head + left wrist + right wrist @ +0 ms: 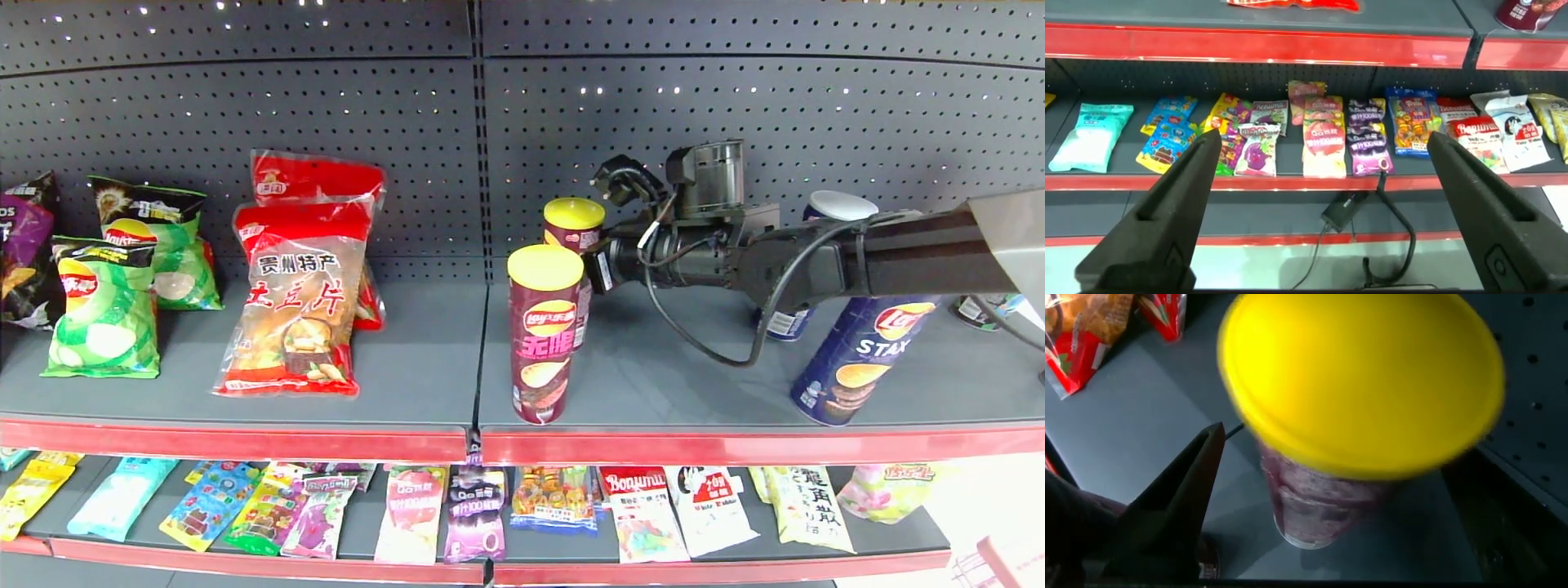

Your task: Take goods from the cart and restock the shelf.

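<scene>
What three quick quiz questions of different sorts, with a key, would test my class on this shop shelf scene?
1. True or false: the left gripper is shut on a snack bag.
2. Multiple choice: how many maroon cylindrical chip cans with yellow lids stand on the grey upper shelf? A one; B two; C four.
3. Fill the gap: in the head view, the red, clear-fronted snack bags stand to the ____ of those cans.
Key: 1 false, its fingers are wide apart with nothing between them; 2 B; 3 left.
</scene>
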{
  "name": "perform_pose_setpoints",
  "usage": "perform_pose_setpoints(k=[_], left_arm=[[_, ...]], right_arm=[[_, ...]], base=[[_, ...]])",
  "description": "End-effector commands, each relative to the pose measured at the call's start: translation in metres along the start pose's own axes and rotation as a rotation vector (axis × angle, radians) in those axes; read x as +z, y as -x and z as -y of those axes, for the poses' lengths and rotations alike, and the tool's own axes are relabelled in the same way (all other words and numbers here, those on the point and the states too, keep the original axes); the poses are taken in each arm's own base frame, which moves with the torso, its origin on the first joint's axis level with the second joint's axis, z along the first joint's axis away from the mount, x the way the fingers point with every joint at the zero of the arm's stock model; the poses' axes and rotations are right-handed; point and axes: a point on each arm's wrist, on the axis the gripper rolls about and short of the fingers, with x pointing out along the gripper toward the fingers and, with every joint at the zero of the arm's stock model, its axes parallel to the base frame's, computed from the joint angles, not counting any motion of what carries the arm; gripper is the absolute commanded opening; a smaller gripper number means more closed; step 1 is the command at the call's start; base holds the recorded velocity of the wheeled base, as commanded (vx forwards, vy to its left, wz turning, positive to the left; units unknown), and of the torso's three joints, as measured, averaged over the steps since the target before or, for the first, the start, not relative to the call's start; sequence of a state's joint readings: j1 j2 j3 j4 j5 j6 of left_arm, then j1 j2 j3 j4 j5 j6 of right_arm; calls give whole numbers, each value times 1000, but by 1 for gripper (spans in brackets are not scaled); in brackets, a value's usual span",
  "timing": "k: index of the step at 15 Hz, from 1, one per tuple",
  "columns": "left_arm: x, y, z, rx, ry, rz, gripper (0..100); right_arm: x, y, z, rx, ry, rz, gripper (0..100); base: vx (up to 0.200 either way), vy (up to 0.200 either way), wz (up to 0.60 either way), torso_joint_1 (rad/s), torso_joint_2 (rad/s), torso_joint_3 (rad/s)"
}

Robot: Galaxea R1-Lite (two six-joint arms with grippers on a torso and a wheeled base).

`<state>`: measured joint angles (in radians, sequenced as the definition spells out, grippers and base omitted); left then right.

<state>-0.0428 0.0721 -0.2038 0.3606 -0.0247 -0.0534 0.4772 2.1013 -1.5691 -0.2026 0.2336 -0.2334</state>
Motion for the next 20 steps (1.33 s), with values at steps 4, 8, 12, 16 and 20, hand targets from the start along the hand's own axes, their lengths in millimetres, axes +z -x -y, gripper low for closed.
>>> perform_pose_setpoints(k=[4,8,12,16,20], left_arm=[[-3,-2,0,-15,2,-13,100],[-3,-2,0,-19,2,-13,100],[-3,-2,0,-21,2,-13,100],[-3,-2,1,-31,2,-15,100],[-3,-2,1,-38,2,-15,100]], right_arm=[[8,44,0,-24,-11,2,100],[4,69,-7,-21,-36,-14,100],[-11,100,-22,-3,-52,-38,100],[-36,119,-34,22,-42,-8,100],[-41,125,-42,210,-34,29,100]], base=[[0,0,0,0,0,0],[0,0,0,0,0,0],[0,0,0,0,0,0],[0,0,0,0,0,0],[0,0,0,0,0,0]])
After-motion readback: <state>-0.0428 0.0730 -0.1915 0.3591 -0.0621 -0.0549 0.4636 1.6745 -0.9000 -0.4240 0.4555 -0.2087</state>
